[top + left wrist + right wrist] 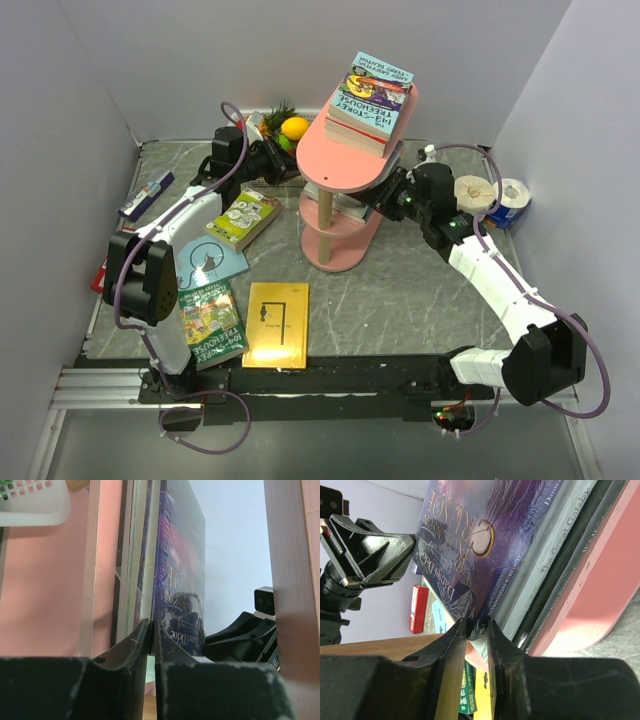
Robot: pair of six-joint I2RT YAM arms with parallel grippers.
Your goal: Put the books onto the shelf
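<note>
Both arms are in at the middle tier of the pink shelf (335, 165), which stands in the middle of the worktop (420, 290). They meet on one book: the purple Robinson Crusoe paperback (470, 540), lying there on top of the grey Great Gatsby (560, 545). The right gripper (476, 625) has its jaws grasping the paperback's corner. The left gripper (150, 630) is clenched almost tight at the opposite edge; whether any of the book sits between those jaws, I can't tell. It's a thin, light, glossy book, so I'd expect it to flex and slip when pinched by a corner. A hold deeper along the spine looks safer. A stack of books (368, 105) tops the shelf, and the yellow book (278, 323) and green Treehouse book (212, 322) lie by the worktop's near edge.
</note>
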